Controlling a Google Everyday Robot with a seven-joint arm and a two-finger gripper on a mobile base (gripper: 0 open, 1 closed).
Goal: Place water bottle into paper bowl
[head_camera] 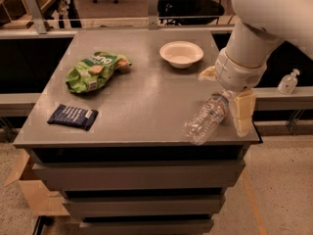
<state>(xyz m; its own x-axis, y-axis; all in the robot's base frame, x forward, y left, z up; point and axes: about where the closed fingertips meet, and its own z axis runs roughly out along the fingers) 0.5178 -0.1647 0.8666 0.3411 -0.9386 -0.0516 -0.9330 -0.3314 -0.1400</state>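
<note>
The water bottle (205, 119) is clear crinkled plastic and lies on its side near the front right corner of the grey table (146, 106), its cap end pointing back right. The paper bowl (181, 54) is white, upright and empty at the back right of the table, well apart from the bottle. My gripper (240, 112) hangs from the big white arm at the table's right edge. It is right beside the bottle's cap end and partly hides it. I cannot tell whether it touches the bottle.
A green snack bag (95, 70) lies at the left middle of the table and a dark blue packet (72, 116) at the front left. A small pump sanitizer bottle (287, 82) stands on a ledge to the right. A cardboard box (29, 190) sits on the floor at lower left.
</note>
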